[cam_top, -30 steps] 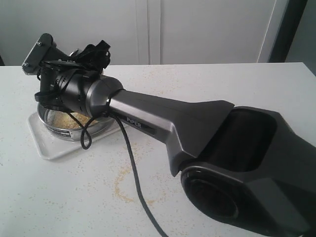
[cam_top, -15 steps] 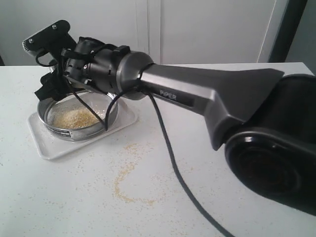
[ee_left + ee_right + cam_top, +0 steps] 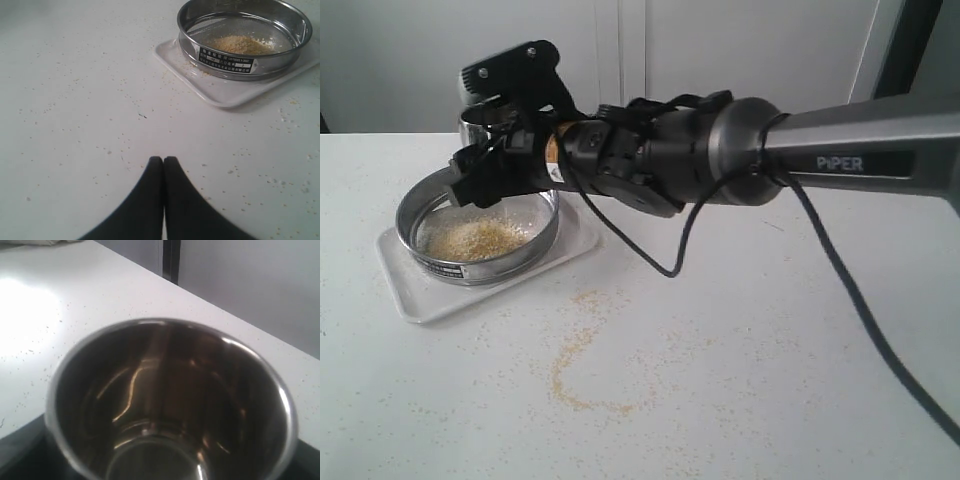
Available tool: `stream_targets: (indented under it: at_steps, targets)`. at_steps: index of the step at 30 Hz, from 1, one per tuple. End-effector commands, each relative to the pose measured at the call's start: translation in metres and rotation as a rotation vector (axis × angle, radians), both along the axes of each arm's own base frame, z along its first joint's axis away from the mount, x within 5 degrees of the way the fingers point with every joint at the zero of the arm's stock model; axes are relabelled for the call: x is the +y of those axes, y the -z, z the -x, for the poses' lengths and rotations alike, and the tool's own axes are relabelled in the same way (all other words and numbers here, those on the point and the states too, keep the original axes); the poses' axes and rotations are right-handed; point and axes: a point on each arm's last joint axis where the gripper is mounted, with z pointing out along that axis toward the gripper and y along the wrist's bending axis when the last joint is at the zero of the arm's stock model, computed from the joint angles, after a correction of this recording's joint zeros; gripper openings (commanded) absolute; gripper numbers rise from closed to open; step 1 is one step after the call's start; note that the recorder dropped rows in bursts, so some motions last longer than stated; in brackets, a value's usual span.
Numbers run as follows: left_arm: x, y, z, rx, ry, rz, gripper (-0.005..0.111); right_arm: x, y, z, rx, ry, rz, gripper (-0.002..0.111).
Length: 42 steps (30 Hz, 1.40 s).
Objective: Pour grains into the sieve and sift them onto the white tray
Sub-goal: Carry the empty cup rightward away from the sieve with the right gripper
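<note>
Golden-yellow and off-white grains (image 3: 475, 240) lie in a low heap on the mesh of the wide, shallow round steel sieve (image 3: 485, 268), just below the right gripper (image 3: 495, 165). The sieve sits inside the flat white rectangular tray (image 3: 415, 295).

The right gripper is clamped on a small rounded steel cup (image 3: 170, 405). The cup's inside shows bare metal, no grains visible.

The left gripper (image 3: 163, 165) has its fingertips pressed together on nothing, low over the white speckled table (image 3: 75, 100). The sieve is well ahead of it, dark label facing it. A loose trail of spilled meal (image 3: 575, 360) lies on the table, under the right arm and outside the tray.

Judgement: the pour looks finished and sifting is still to come.
- Carry the cup away high enough to miss the sieve's rim.
- Grip the ring wall firmly.
- Shake in short, level strokes.
- Keep the ring inside the tray's raised edge, so fines land on the tray rather than add to the spill.
</note>
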Motion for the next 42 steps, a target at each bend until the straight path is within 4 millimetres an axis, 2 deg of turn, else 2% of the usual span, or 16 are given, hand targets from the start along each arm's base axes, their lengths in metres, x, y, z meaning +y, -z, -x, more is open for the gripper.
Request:
stream_targets:
  at_steps: [1, 15, 28, 32, 36, 42]
  targets:
    - [0.000, 0.001, 0.000, 0.000, -0.004, 0.011, 0.000, -0.026, -0.007, -0.001, -0.030, -0.019, -0.121, 0.000]
    - [0.000, 0.001, 0.000, 0.000, -0.004, 0.011, 0.000, -0.102, 0.015, -0.006, -0.036, 0.025, -0.222, 0.000]
    - [0.000, 0.001, 0.000, 0.000, -0.004, 0.011, 0.000, -0.161, 0.045, -0.007, -0.027, 0.099, -0.273, 0.000]
    - [0.000, 0.001, 0.000, 0.000, -0.004, 0.011, 0.000, -0.172, 0.049, -0.010, -0.026, 0.136, -0.228, 0.000]
    - [0.000, 0.001, 0.000, 0.000, -0.004, 0.011, 0.000, -0.175, 0.052, -0.012, -0.062, 0.150, -0.151, 0.000]
    - [0.000, 0.001, 0.000, 0.000, -0.004, 0.011, 0.000, -0.175, 0.054, -0.012, -0.054, 0.158, -0.136, 0.000]
